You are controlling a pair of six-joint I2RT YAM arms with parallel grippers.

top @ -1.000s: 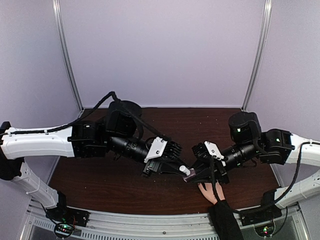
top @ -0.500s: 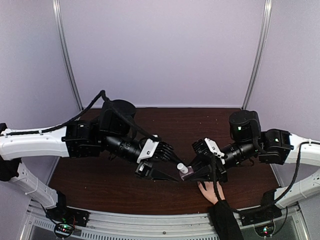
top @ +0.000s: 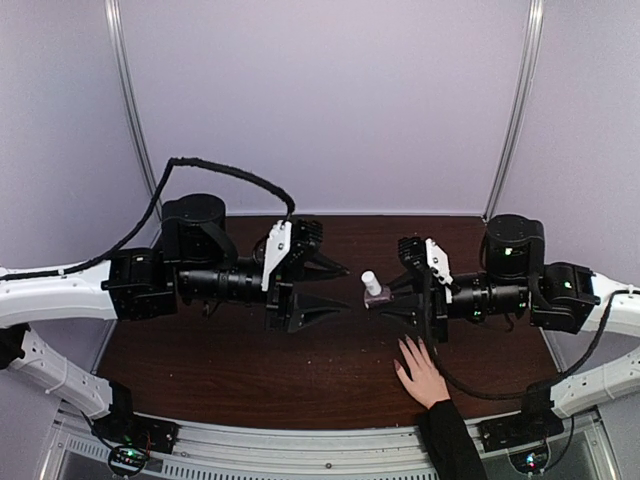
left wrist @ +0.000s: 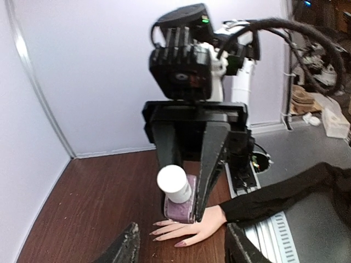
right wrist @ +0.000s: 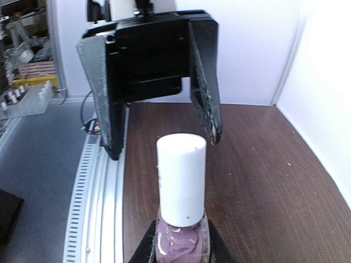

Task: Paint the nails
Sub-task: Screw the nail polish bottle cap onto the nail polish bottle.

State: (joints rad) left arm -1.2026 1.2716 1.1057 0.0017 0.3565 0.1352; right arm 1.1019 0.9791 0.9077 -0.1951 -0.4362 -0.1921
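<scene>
The left arm reaches in from the left edge of the dark wooden tabletop and is held level above it. The left gripper points right with its jaws apart and nothing between them. In the right wrist view its two black fingers stand wide, facing the bottle. Just right of those tips, above the middle of the tabletop, is the small bottle. It is clear glass with lilac polish inside, and its white cap is on, leaning toward the left gripper but apart from it. The right gripper is clamped on the bottle's glass body, one finger on each side, and the right arm stretches back toward the right edge. Below that gripper, near the front edge and right of the middle, a light-skinned hand lies flat, palm down, on the wood with its fingers spread. Its black sleeve runs off the front edge. The nails show in the left wrist view as small pinkish tips on the fingers. They carry polish.
</scene>
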